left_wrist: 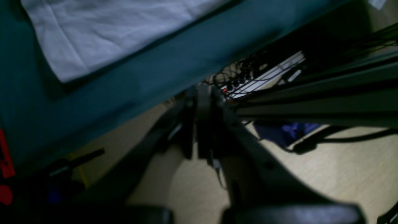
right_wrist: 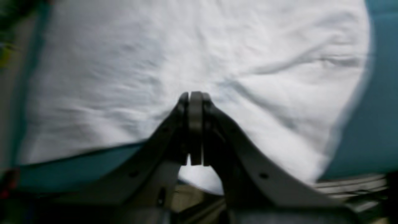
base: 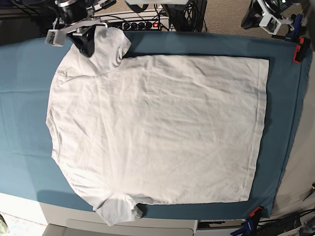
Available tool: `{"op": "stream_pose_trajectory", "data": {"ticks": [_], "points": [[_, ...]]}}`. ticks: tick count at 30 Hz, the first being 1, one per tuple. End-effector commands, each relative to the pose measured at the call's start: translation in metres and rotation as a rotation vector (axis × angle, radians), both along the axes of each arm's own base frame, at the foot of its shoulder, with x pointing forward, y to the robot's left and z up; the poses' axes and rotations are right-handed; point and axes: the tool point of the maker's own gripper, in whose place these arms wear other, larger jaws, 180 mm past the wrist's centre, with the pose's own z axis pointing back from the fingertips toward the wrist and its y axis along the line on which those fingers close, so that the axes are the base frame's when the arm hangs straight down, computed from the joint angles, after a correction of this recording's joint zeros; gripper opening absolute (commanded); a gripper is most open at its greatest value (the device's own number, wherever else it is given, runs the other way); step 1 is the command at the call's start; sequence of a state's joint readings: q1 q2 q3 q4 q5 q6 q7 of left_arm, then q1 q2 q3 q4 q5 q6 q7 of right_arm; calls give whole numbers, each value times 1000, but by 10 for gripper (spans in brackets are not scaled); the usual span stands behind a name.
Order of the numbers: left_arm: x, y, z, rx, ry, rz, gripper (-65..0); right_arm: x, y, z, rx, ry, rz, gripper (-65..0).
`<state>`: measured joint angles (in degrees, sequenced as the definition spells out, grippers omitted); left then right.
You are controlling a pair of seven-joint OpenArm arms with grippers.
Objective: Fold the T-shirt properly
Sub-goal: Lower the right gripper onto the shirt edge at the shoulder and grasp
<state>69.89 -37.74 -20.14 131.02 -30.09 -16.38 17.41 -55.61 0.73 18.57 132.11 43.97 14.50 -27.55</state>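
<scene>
Handling: the T-shirt (base: 162, 123) looks light, limp and wrinkle-prone, nothing fragile; it will likely sag between two grips and drag on the cloth.
Shirt's place: spread on the teal cloth (base: 24, 177), hem near the cloth's right edge in the base view, one sleeve by the near edge, the other by the far edge.
Right claw: (base: 90, 53) closed, fingertips together above the far sleeve (base: 106, 51); no fabric pinched that I can see.
Left claw: (base: 250, 24) closed and empty, beyond the far edge of the cloth, near its far right corner.
Where to grip: probably the far sleeve's cuff and the hem's far corner (base: 265, 63), where doubled stitching should give the fingers more bite than the flat middle.
</scene>
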Motion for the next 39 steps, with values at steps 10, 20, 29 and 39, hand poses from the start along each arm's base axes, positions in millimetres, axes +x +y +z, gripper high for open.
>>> {"op": "stream_pose_trajectory", "data": {"ticks": [10,20,29,39], "points": [[-3,-20,10,-87,7,-91,-613,-16,-28,55,231,-197,64,-650],[-2,-20,10,-84,5,-91,-612,-64,-160,-3,235,-156,-309,-650],[-3,-18,7,-60,2,-104,-611,-60,-171,-9,140,-162,-335,-650],[-1,-19,8,-61,-5,-109,-513,-42,-181,-23,200,-133,-433,-384]]}}
